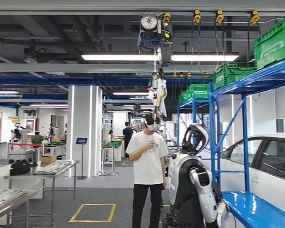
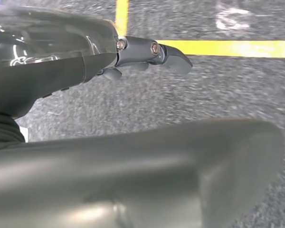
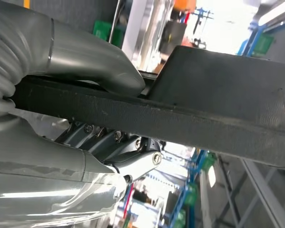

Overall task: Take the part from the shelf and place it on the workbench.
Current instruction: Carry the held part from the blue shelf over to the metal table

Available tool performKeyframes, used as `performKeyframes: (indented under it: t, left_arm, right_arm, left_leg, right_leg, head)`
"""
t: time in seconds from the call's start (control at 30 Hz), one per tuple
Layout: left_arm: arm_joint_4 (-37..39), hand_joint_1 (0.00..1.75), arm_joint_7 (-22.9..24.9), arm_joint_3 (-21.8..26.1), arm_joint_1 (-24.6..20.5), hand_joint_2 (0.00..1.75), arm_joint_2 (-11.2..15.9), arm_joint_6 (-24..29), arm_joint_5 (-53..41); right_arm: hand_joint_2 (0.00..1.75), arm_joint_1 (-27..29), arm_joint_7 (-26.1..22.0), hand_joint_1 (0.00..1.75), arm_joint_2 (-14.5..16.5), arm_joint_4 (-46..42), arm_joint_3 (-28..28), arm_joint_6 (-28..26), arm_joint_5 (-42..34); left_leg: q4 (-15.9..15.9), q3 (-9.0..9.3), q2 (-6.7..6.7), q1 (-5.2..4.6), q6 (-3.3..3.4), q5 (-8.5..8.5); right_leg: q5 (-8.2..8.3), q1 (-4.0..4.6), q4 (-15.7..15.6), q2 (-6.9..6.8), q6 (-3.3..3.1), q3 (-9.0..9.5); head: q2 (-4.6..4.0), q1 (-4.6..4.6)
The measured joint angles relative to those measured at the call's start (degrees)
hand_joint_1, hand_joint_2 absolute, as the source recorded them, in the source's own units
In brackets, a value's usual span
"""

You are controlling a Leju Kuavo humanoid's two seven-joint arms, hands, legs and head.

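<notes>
right wrist view: right hand (image 3: pixel 109 128) grips flat black textured part (image 3: pixel 220 99).

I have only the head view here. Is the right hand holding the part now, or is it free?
Observer: It is holding it. The right hand grips a flat black part, with the thumb on one face and the fingers on the other.
Operator: Good. And the left hand, does it carry anything?
Observer: No. The left hand holds nothing; it hangs above the grey floor, near a yellow line.
</notes>
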Motion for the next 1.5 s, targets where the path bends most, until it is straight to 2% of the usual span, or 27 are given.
performKeyframes:
  t: [0.07,0.1,0.17,0.23,0.3,0.33,0.4,0.47,0.5,0.53,0.6,0.67,0.73,0.77,0.87,0.93,0.97,1.0,1.07,1.1,1.17,1.23,1.27,1.33,1.37,1.43,1.5]
  left_arm:
    - [0.01,0.00,0.01,0.00,0.07,1.75,-0.01,0.00,0.01]
    - [0.01,0.00,-0.01,0.00,-0.03,1.75,-0.02,-0.01,0.01]
    - [0.01,0.00,-0.05,0.00,-0.14,1.75,-0.06,-0.04,-0.01]
    - [-0.01,0.00,-0.09,0.02,0.09,1.75,0.04,-0.09,-0.04]
    - [-0.02,0.00,-0.16,0.09,0.20,1.75,0.10,-0.14,-0.06]
    - [-0.02,0.00,-0.22,0.13,0.10,1.75,0.13,-0.15,-0.06]
    - [-0.02,0.00,-0.36,0.26,-0.17,1.75,0.17,-0.19,-0.14]
    - [-0.02,0.00,-0.45,0.42,-0.21,1.75,0.24,-0.24,-0.29]
    - [-0.02,0.00,-0.51,0.48,-0.16,1.75,0.30,-0.26,-0.37]
    - [-0.02,0.00,-0.57,0.51,-0.12,1.75,0.35,-0.31,-0.42]
    - [-0.02,0.00,-0.73,0.55,-0.19,1.75,0.26,-0.48,-0.49]
    - [-0.04,0.00,-0.79,0.59,-0.27,1.75,0.18,-0.66,-0.51]
    - [-0.07,0.00,-0.74,0.69,-0.07,1.75,0.30,-0.80,-0.50]
    - [-0.07,0.00,-0.67,0.76,0.11,1.75,0.28,-0.87,-0.50]
    - [-0.07,0.00,-0.39,0.89,0.09,1.75,0.27,-0.99,-0.45]
    - [-0.07,0.00,-0.10,0.91,-0.17,1.75,0.36,-0.99,-0.44]
    - [-0.07,0.00,0.05,0.92,-0.14,1.75,0.38,-0.99,-0.46]
    - [-0.07,0.00,0.19,0.92,-0.04,1.75,0.39,-1.00,-0.51]
    - [-0.07,0.00,0.38,0.93,0.15,1.75,0.44,-0.99,-0.69]
    - [-0.07,0.00,0.47,0.94,0.09,1.75,0.43,-0.99,-0.77]
    - [-0.07,0.00,0.85,0.97,-0.08,1.75,0.40,-0.85,-0.86]
    - [-0.07,0.00,1.81,1.11,0.07,1.75,0.39,-0.66,-0.92]
    - [-0.07,0.00,2.45,1.19,0.25,1.75,0.39,-0.57,-1.05]
    - [-0.07,0.00,3.48,1.30,0.45,1.75,0.39,-0.50,-1.38]
    - [-0.07,0.00,3.69,1.32,0.45,1.75,0.39,-0.49,-1.51]
    - [-0.07,0.00,3.76,1.38,0.34,1.75,0.39,-0.49,-1.58]
    - [-0.07,0.00,3.74,1.44,0.33,1.75,0.39,-0.51,-1.60]
  right_arm:
    - [1.75,-0.07,0.00,1.75,0.01,0.02,0.00,0.02,-0.01]
    - [1.75,-0.15,0.02,1.75,0.02,0.01,-0.01,0.02,0.00]
    - [1.75,-0.30,0.04,1.75,0.04,0.01,-0.01,0.06,0.02]
    - [1.75,-0.53,0.06,1.75,0.09,0.03,0.00,0.17,0.01]
    - [1.75,-0.88,0.07,1.75,0.17,0.03,0.03,0.40,-0.04]
    - [1.75,-1.01,0.07,1.75,0.18,0.03,0.04,0.51,-0.06]
    - [1.75,-1.05,0.07,1.75,0.15,0.04,0.04,0.70,-0.10]
    - [1.75,-0.99,0.07,1.75,0.13,0.07,0.04,0.90,-0.16]
    - [1.75,-1.00,0.07,1.75,0.13,0.08,0.04,1.00,-0.21]
    - [1.75,-1.03,0.07,1.75,0.14,0.07,0.04,1.10,-0.28]
    - [1.75,-1.12,0.05,1.75,0.17,0.04,0.04,1.25,-0.41]
    - [1.75,-1.19,-0.02,1.75,0.20,0.03,0.04,1.33,-0.55]
    - [1.75,-1.25,-0.07,1.75,0.32,0.02,0.04,1.40,-0.64]
    - [1.75,-1.27,-0.09,1.75,0.45,0.03,0.05,1.45,-0.70]
    - [1.75,-1.21,-0.35,1.75,0.75,0.06,0.07,1.79,-1.22]
    - [1.75,-0.97,-0.52,1.75,0.76,0.14,0.07,2.06,-1.59]
    - [1.75,-0.80,-0.58,1.75,0.75,0.19,0.07,2.19,-1.70]
    - [1.75,-0.66,-0.63,1.75,0.74,0.22,0.07,2.30,-1.78]
    - [1.75,-0.51,-0.70,1.75,0.74,0.25,0.05,2.39,-1.83]
    - [1.75,-0.50,-0.74,1.75,0.74,0.25,0.02,2.39,-1.84]
    - [1.75,-0.44,-0.83,1.75,0.73,0.21,-0.04,2.39,-1.79]
    - [1.75,-0.29,-0.94,1.75,0.73,0.16,-0.07,2.38,-1.83]
    - [1.75,-0.22,-1.01,1.75,0.73,0.13,-0.07,2.37,-1.95]
    - [1.75,-0.05,-1.19,1.75,0.73,0.05,-0.08,2.38,-2.34]
    - [1.75,0.04,-1.26,1.75,0.68,0.03,-0.09,2.39,-2.51]
    - [1.75,0.27,-1.31,1.75,0.52,0.15,-0.10,2.43,-2.69]
    - [1.75,0.41,-1.29,1.75,0.36,0.30,-0.09,2.45,-2.84]
  left_leg:
    - [-7.15,3.94,1.88,0.26,-0.81,3.31]
    - [-10.03,5.43,2.69,0.23,-0.66,4.25]
    - [-11.95,6.21,3.22,-0.15,0.46,4.26]
    - [-11.95,6.01,2.05,-0.25,1.80,4.36]
    - [-12.04,5.97,1.09,-0.30,2.57,4.53]
    - [-12.08,5.96,0.58,-0.33,2.87,4.62]
    - [-12.08,5.88,-0.64,-0.63,3.34,4.71]
    - [-12.08,5.88,-2.09,-1.16,3.66,4.78]
    - [-12.08,5.93,-2.85,-1.46,3.77,4.82]
    - [-12.08,6.00,-3.63,-1.72,3.87,4.87]
    - [-12.11,5.96,-5.12,-1.90,3.97,5.02]
    - [-12.19,5.60,-6.44,-1.43,3.70,5.31]
    - [-12.48,5.32,-7.61,-1.09,3.10,5.71]
    - [-12.60,5.25,-7.09,-1.20,2.82,5.71]
    - [-8.18,3.04,-2.24,-1.39,1.74,2.57]
    - [-1.75,0.13,-0.79,-0.86,0.85,-0.34]
    - [-0.05,-0.54,-0.51,-0.54,0.44,-0.64]
    - [-0.34,-0.18,-0.23,-0.22,0.01,0.06]
    - [-6.03,3.09,1.31,0.31,-0.86,2.97]
    - [-9.05,4.73,2.23,0.31,-0.90,4.03]
    - [-11.94,6.11,3.13,0.01,0.16,4.51]
    - [-11.89,5.91,2.02,-0.35,1.72,4.42]
    - [-11.93,5.87,1.56,-0.41,2.13,4.47]
    - [-12.03,5.83,0.62,-0.45,2.86,4.62]
    - [-12.05,5.79,0.12,-0.51,3.14,4.69]
    - [-12.05,5.72,-1.14,-0.86,3.57,4.78]
    - [-12.05,5.75,-2.58,-1.37,3.84,4.86]
  right_leg:
    - [-0.60,-0.33,0.61,-1.26,0.96,0.06]
    - [-0.95,-0.32,1.06,-1.79,1.51,0.01]
    - [-1.31,-0.08,1.45,-2.63,2.35,0.09]
    - [-1.45,-0.24,1.32,-3.19,2.81,0.45]
    - [-3.12,-0.59,3.02,-1.55,3.07,-0.02]
    - [-4.81,-0.65,5.55,-0.17,3.09,-1.03]
    - [-8.50,-0.51,13.28,1.82,2.82,-4.49]
    - [-9.32,-0.17,18.05,2.37,2.26,-7.02]
    - [-8.05,0.07,17.26,2.59,1.79,-6.89]
    - [-5.79,0.40,14.23,3.24,1.08,-5.74]
    - [-1.69,0.99,6.85,6.46,-0.84,-2.85]
    - [-0.16,1.43,3.34,8.60,-1.88,-1.55]
    - [0.04,1.55,2.22,7.48,-1.80,-1.04]
    - [0.18,1.38,1.35,6.60,-1.64,-0.62]
    - [0.62,0.92,-0.50,3.94,-1.07,0.25]
    - [0.53,0.86,-0.49,2.12,-0.94,0.25]
    - [0.43,0.78,-0.46,1.24,-0.80,0.26]
    - [0.30,0.64,-0.38,0.42,-0.58,0.28]
    - [-0.20,0.31,0.15,-0.98,0.21,0.31]
    - [-0.56,0.32,0.62,-1.58,0.76,0.23]
    - [-1.10,0.51,1.29,-2.59,1.65,0.17]
    - [-1.25,0.42,1.27,-3.43,2.07,0.40]
    - [-1.56,0.21,1.38,-3.13,2.26,0.50]
    - [-3.79,-0.14,4.01,-0.87,2.49,-0.41]
    - [-5.67,-0.20,7.06,0.65,2.49,-1.68]
    - [-8.99,-0.07,14.57,2.06,2.19,-5.10]
    - [-8.84,0.23,17.26,2.44,1.59,-6.58]
  head:
    - [0.00,0.00]
    - [0.00,0.00]
    - [0.00,0.00]
    - [0.00,-0.01]
    - [0.00,-0.02]
    - [0.00,-0.02]
    - [0.00,-0.02]
    - [0.00,-0.02]
    - [0.00,-0.03]
    - [0.00,-0.03]
    - [0.00,0.01]
    - [0.02,0.03]
    - [0.03,0.02]
    - [0.01,0.05]
    - [0.00,0.17]
    - [0.00,0.17]
    - [0.00,0.17]
    - [0.00,0.17]
    - [0.00,0.17]
    - [0.00,0.17]
    - [0.00,0.16]
    - [0.00,0.14]
    - [0.00,0.14]
    - [0.00,0.14]
    - [0.00,0.14]
    - [0.00,0.13]
    - [0.00,0.13]
